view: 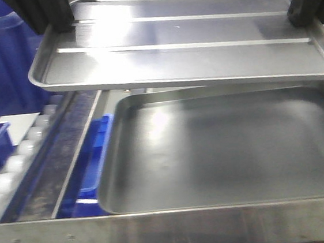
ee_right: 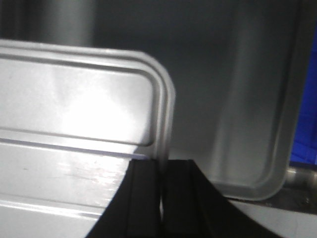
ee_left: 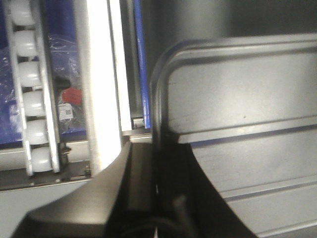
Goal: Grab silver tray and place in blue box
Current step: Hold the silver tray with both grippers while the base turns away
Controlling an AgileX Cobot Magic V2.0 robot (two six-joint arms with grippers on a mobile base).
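Over the grey pan [view: 223,150], silver tray [view: 188,43] aloft, left tool [ee_left: 157,186] and right tool [ee_right: 161,196] clamped on its ends.

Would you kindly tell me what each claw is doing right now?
Left claw: closed on one end of the silver tray.
Right claw: closed on its other end.

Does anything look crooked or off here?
The silver tray, gripped at its ends by the left claw and right claw, hangs slightly askew over the grey pan, right end lower. No spills or damage visible.
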